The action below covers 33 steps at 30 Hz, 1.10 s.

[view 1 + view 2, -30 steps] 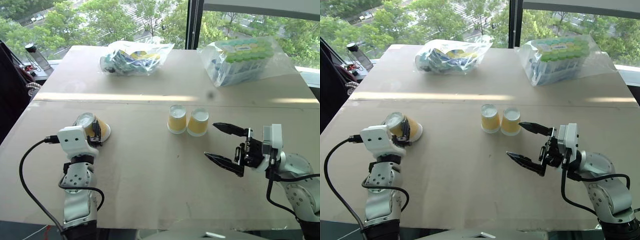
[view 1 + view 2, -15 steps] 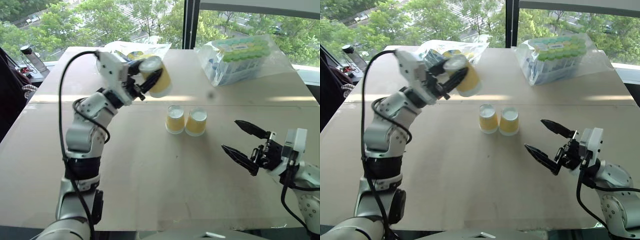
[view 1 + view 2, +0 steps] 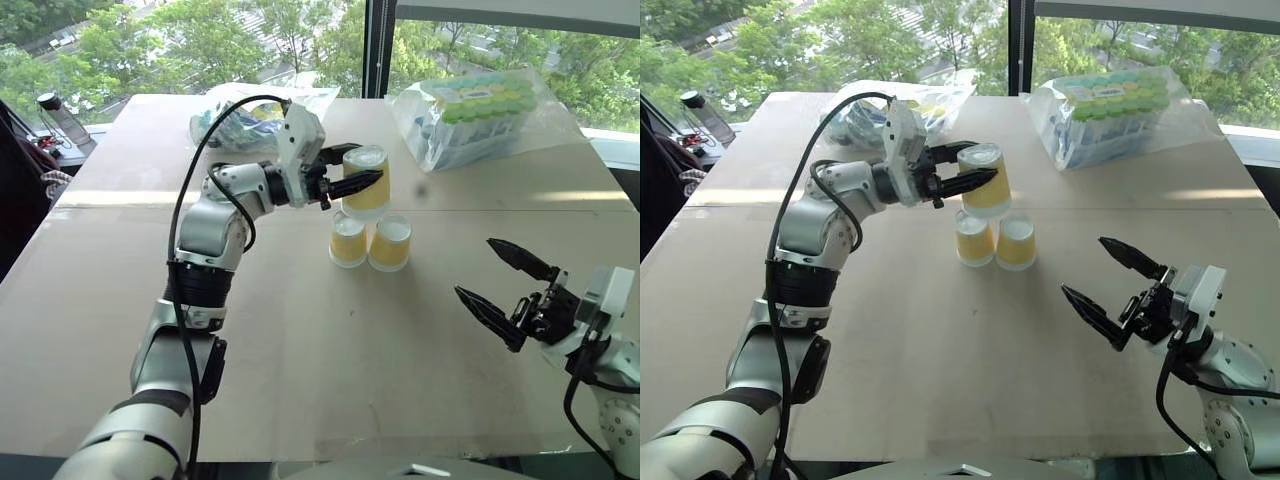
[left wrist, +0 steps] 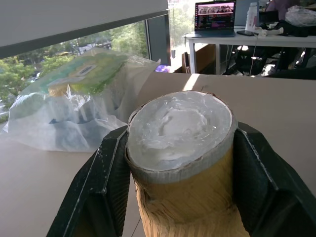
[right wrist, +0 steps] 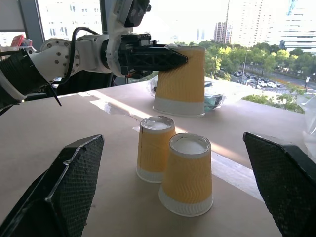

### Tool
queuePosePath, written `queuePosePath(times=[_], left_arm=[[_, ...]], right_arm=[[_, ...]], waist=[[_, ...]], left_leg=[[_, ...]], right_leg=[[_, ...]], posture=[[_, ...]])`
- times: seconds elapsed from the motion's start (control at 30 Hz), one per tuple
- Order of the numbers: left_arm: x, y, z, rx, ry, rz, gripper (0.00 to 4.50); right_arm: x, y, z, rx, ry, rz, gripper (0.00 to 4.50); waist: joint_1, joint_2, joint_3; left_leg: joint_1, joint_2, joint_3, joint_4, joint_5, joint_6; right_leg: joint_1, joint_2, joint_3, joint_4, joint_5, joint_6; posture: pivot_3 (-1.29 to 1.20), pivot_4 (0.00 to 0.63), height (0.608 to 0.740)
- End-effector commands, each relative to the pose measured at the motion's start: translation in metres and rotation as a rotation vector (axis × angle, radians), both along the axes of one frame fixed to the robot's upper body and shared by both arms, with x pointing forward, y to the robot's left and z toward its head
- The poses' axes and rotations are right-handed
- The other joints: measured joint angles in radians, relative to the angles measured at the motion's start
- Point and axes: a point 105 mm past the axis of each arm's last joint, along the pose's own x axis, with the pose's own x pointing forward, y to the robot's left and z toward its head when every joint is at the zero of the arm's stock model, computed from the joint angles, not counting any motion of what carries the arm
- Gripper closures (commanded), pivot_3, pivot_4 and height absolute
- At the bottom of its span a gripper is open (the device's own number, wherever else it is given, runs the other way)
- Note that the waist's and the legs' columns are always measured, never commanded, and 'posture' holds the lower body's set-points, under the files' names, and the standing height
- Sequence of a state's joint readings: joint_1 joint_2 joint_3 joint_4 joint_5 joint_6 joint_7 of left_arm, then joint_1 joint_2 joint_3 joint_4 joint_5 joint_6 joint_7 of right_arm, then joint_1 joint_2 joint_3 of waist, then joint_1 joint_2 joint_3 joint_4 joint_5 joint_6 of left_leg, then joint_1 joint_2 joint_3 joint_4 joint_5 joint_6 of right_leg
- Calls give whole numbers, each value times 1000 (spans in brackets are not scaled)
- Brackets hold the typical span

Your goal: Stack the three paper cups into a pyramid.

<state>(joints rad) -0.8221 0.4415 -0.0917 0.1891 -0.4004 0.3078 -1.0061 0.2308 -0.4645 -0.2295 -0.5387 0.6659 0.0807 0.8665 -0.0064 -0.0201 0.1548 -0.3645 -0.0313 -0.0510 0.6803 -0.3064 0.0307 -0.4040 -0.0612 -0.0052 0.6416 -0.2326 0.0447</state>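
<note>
Two paper cups (image 3: 348,242) (image 3: 390,244) stand upside down, side by side and touching, at the middle of the table (image 3: 300,360). A third paper cup (image 3: 366,186) hangs just above and slightly behind them, also white base up. My left gripper (image 3: 365,165) is shut on it, reaching in level from the left. In the left wrist view the black fingers (image 4: 106,187) press both sides of this cup (image 4: 182,163). My right gripper (image 3: 475,268) hovers open to the right of the pair, nearer the front, holding nothing. The right wrist view shows the pair (image 5: 170,163) and the held cup (image 5: 180,81) behind.
Two clear plastic bags of packaged goods lie at the back of the table, one left of centre (image 3: 255,115), one at the right (image 3: 485,115). A bottle (image 3: 58,112) stands off the table's far left corner. A window runs behind the table.
My left arm lifted the cup off the table's left side and swung it right, and it now hangs over the two standing cups. My right gripper drew back to the right, still open.
</note>
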Motion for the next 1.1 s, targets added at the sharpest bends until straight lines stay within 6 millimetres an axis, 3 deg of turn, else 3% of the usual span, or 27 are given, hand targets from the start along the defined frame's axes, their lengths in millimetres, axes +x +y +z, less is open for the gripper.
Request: queuePosePath(times=[0.03, 0.3, 0.5, 0.53, 0.63, 0.77, 0.9, 1.1], left_arm=[[-5, -8, 7, 10, -58, -37, 2303], [-7, -11, -8, 71, -52, -63, 2303], [-6, -10, -5, 34, -48, -45, 2303], [-7, -10, -4, 20, -45, -49, 1314], [-11, -11, 2, -27, -30, -70, 51], [-18, -11, 14, -76, -50, -98, 51], [-39, -9, 34, -155, -65, -176, 51], [-56, 11, 41, -187, -39, -141, 51]], right_arm=[[-5, 5, 12, -4, -59, 1, 0], [-5, 5, 14, -2, -58, -5, 0], [-5, 5, 16, -1, -60, -5, 0], [-5, 5, 15, -1, -59, -4, 0], [-4, 4, 14, -1, -55, -1, 0], [-4, 3, 12, -3, -52, 3, 0], [-5, 3, 8, -6, -42, 6, 0], [-5, 2, 2, -14, -22, 9, 0]], waist=[[1, 0, 0], [5, 0, 0], [7, 0, 0], [7, 0, 0], [8, 0, 0], [9, 0, 0], [9, 0, 0], [7, 0, 0]], left_leg=[[0, 0, 0, 0, 0, 0], [0, 0, 0, 0, 0, 0], [0, 0, 0, 0, 0, 0], [0, 0, 0, 0, 0, 0], [0, 0, 0, 0, 0, 0], [0, 0, 0, 0, 0, 0], [0, 0, 0, 1, 0, 0], [1, 0, -1, 0, 0, 0]], right_leg=[[0, 0, 0, 0, 0, 0], [0, 0, 0, 0, 0, 0], [0, 0, 0, 0, 0, 0], [0, 0, 0, 0, 0, 0], [0, 0, 0, 0, 0, 0], [0, 0, 0, 0, 0, 0], [0, -1, 0, 0, 0, 0], [0, -1, 3, 1, 0, 0]], posture=[[0, 150, 740], [0, 150, 740], [0, 150, 740], [0, 150, 740], [0, 150, 740], [0, 150, 740], [0, 150, 740], [0, 150, 740]])
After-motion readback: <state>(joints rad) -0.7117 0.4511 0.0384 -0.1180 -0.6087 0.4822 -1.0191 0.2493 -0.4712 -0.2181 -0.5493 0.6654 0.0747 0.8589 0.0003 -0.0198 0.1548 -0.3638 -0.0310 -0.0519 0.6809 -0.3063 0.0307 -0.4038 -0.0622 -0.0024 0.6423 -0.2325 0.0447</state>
